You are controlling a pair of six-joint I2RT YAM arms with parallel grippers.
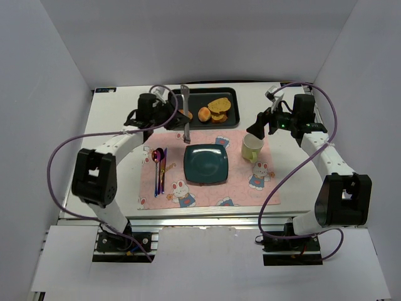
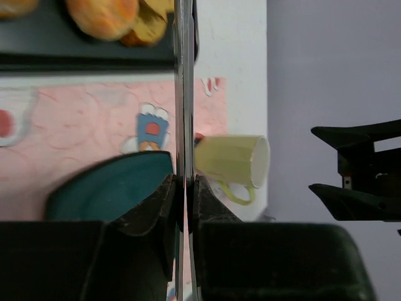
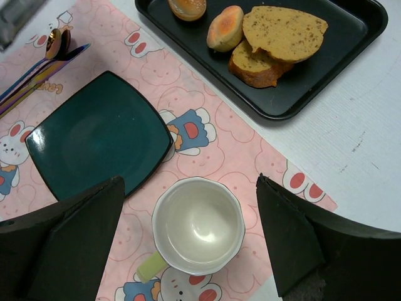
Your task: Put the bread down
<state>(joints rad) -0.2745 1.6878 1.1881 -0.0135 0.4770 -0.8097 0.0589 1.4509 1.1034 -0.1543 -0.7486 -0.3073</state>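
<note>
My left gripper [image 2: 185, 182] is clamped narrow on a thin metal tool [image 2: 182, 94], which I see edge-on, so I cannot tell whether it is tongs or a blade. My right gripper [image 3: 190, 185] hangs spread wide above the pale green cup [image 3: 197, 226], touching nothing.

The bread slices [image 3: 285, 31] lie in the black tray [image 3: 338, 56] at the far side of the table, with a round roll [image 3: 225, 28] just left of them. The teal plate [image 3: 94, 141] sits bare on the pink placemat [image 3: 238, 144], near of the tray and left of the cup.

I judge the job is to lift bread with the tool and set it on the plate. To do that well I should keep the tool square in my fingers, reach the slices from their near left side, carry low and level, and release over the plate's middle. My right arm should keep off that path.

The mat shows cartoon rabbits; small lettering beside the cutlery [image 1: 161, 166] is too small to read, and I see no brand
</note>
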